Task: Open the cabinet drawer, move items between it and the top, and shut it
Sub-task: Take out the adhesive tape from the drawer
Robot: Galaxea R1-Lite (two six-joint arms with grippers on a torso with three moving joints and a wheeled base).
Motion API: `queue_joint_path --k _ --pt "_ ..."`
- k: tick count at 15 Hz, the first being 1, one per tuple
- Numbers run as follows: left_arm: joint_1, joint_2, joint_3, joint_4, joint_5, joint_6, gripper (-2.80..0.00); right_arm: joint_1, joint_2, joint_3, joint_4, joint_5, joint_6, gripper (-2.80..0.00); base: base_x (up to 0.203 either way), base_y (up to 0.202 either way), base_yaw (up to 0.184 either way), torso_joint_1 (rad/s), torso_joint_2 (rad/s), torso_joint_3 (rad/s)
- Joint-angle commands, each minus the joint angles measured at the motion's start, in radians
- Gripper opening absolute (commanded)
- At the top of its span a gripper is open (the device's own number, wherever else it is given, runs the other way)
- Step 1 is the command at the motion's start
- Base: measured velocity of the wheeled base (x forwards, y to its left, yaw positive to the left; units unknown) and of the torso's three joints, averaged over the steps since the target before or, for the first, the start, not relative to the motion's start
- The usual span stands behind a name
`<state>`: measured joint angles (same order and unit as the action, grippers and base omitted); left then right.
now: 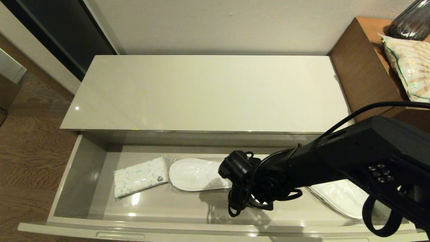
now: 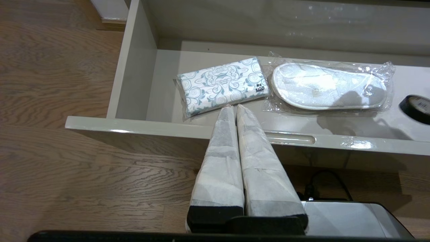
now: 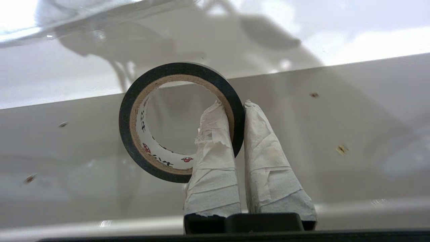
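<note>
One wall of the black tape roll is pinched by the right hand: one wrapped finger sits inside the pale core, the other outside against the black rim. In the head view the right hand hangs low inside the open cabinet drawer, near its front wall, so the roll is in the drawer space, gripped; whether it touches the floor cannot be told. The left hand is clenched on nothing and parked in front of the drawer, outside its front edge.

Judgement: the step in hand is carrying the roll up to the cabinet top. The grip covers only one side of the ring, so the roll may swing or twist; a steady vertical lift clear of the drawer's walls is advisable before any travel toward the rear.

Farther in, the tissue pack lies flat just beside a bagged white slipper. A second slipper lies partly hidden under the arm. Beyond the drawer lies the top.
</note>
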<state>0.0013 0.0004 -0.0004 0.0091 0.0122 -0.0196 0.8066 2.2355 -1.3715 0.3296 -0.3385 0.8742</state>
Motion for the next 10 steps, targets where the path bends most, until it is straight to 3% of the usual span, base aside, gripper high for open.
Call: queue_joint_path --k 1,5,7,10 --pt "0.0 0.001 -0.001 0.0 0.0 0.0 -2.8 -0.001 -0.053 0.001 0.015 -0.002 0.006 -2.8 0.0 0.0 0.0 0.0 0.0 0.0" --pt "0.0 0.001 0.0 0.0 0.0 0.0 -2.8 -0.003 -0.047 -0.02 0.0 -0.008 0.002 -2.8 0.0 0.0 0.0 0.0 0.0 0.0" --pt "0.0 0.001 -0.001 0.0 0.0 0.0 -2.8 -0.003 -0.039 -0.025 -0.014 -0.064 -0.007 -2.8 0.0 0.0 0.0 0.0 0.0 0.0" --pt "0.0 0.001 0.0 0.0 0.0 0.0 -2.8 -0.003 -0.072 -0.058 0.027 -0.072 -0.015 -2.8 0.0 0.0 0.0 0.0 0.0 0.0"
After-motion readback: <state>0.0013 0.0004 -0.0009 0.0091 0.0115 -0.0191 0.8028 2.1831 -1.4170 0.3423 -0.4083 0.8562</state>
